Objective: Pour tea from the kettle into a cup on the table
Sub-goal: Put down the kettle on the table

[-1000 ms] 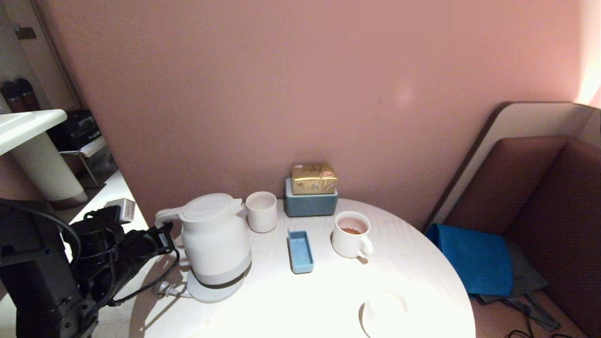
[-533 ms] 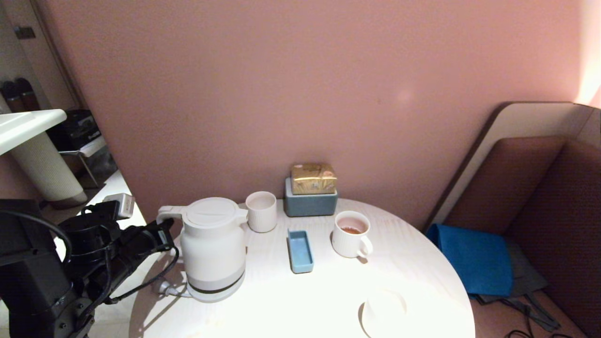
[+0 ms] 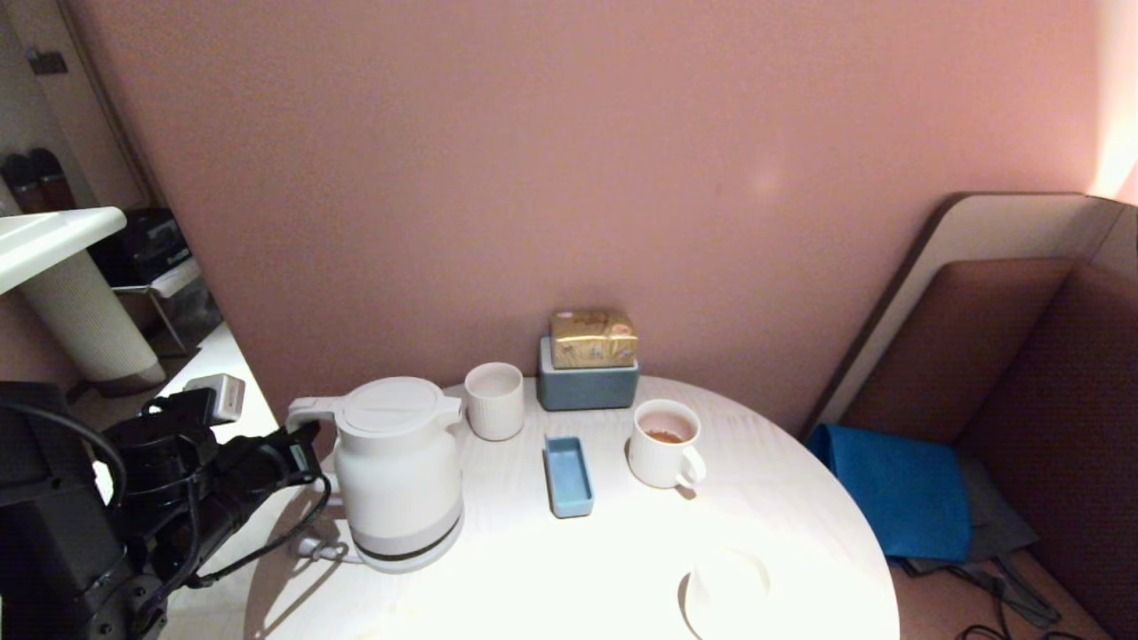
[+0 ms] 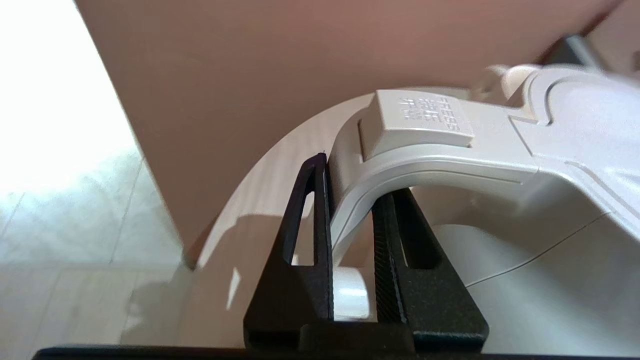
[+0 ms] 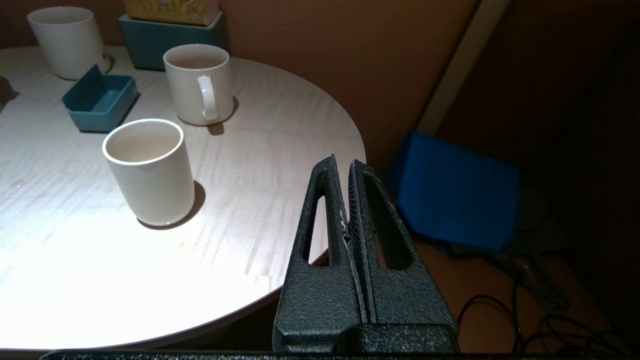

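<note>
Head view: the kettle [image 3: 397,471] stands upright on its round grey base [image 3: 391,558] at the near left of the round bench [image 3: 622,569], lid flat, spout toward the right. The left end effector [image 3: 302,444] reaches in from the left edge of the bench. In the left wrist view its two black fingers [image 4: 310,240] are nearly closed, one on each side of the kettle's loop handle [image 4: 425,160], gripping it.

The cup [image 3: 666,444], a ribbed white mug with its small handle turned toward the near right, stands right of centre, well apart from the kettle. It holds a little reddish-brown tea [image 3: 663,436].

Between kettle and cup lies a small blue tray [image 3: 568,476]. Beyond it, against the pink wall, a grey-blue box [image 3: 588,384] carries a gold packet [image 3: 594,338]. A handleless ribbed cup [image 3: 495,400] stands just left of the box, near the kettle's spout. A smooth white cup [image 5: 149,171] stands toward the near right edge of the bench.

The right end effector [image 5: 345,170], fingers pressed together and holding nothing, hangs off the near right edge of the bench, above the floor.
</note>
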Controlling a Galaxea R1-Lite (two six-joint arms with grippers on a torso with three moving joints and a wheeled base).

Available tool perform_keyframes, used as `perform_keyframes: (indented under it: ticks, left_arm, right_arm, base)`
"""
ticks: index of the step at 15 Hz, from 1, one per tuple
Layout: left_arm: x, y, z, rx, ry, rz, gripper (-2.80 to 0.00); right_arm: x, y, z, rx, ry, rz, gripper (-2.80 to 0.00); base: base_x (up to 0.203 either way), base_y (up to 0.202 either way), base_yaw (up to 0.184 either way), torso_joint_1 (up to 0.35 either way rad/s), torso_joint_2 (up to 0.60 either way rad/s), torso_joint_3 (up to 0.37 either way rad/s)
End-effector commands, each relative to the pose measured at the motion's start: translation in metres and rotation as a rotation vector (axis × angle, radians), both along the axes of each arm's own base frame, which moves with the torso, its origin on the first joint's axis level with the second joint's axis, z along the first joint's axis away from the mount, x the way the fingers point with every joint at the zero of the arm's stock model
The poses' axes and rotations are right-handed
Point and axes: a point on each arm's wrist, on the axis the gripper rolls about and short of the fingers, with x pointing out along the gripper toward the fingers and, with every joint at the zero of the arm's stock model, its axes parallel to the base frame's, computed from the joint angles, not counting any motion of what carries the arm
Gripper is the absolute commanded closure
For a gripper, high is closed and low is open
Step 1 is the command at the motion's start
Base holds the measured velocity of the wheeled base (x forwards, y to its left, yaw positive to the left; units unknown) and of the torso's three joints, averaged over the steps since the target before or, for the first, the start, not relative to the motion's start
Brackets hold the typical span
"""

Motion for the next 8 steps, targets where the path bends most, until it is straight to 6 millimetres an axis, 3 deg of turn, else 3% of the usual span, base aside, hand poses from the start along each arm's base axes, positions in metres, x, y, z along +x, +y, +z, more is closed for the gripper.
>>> perform_keyframes:
  ticks: [1,6,8]
  left_arm:
    - [0.001,0.0,-0.006,0.007,0.0,-0.001,0.0]
    - [0.001,0.0,-0.02,0.06,0.052,-0.006,0.0]
    - [-0.001,0.0,-0.012,0.065,0.022,-0.009,0.0]
  right_arm:
    - [0.0,0.0,0.0,-0.001,0.001,0.001,0.0]
    - [0.0,0.0,0.0,-0.001,0.001,0.001,0.0]
    - [0.0,0.0,0.0,-0.001,0.001,0.001,0.0]
  base:
    - [0.0,0.0,0.0,0.0,0.0,0.0]
    - [0.0,0.0,0.0,0.0,0.0,0.0]
    - [0.0,0.0,0.0,0.0,0.0,0.0]
